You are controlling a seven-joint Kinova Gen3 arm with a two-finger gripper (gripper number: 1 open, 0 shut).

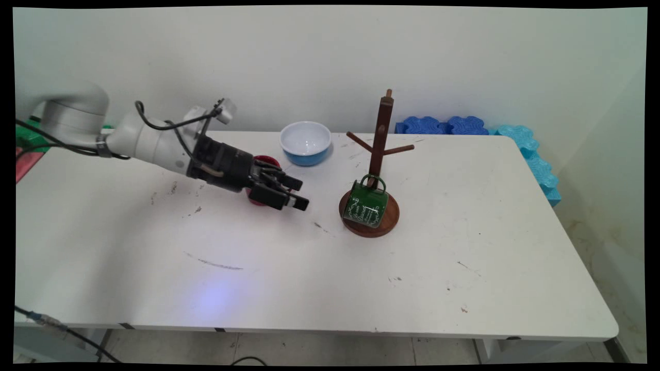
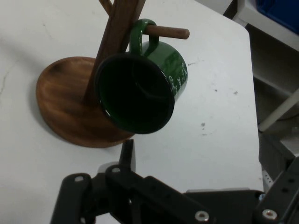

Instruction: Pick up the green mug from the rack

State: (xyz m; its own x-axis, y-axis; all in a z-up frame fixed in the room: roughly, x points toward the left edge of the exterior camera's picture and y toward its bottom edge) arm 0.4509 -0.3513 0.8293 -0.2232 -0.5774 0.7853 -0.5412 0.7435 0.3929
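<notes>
A dark green mug point(image 1: 365, 205) with white lettering hangs by its handle from a low peg of the wooden mug tree point(image 1: 380, 135), over the tree's round base point(image 1: 389, 219). My gripper point(image 1: 298, 194) hovers low over the table, left of the tree and a short way from it. It points at the mug, is open and holds nothing. In the hand view the mug point(image 2: 140, 91) shows its dark mouth, just beyond one finger point(image 2: 127, 153). A red cup point(image 1: 264, 163) stands right behind the gripper, mostly hidden by it.
A blue bowl point(image 1: 305, 142) with a white inside sits near the table's back edge, left of the tree. Blue foam blocks point(image 1: 444, 125) line the back right corner and the right edge. Green and red items point(image 1: 25, 149) lie at the far left.
</notes>
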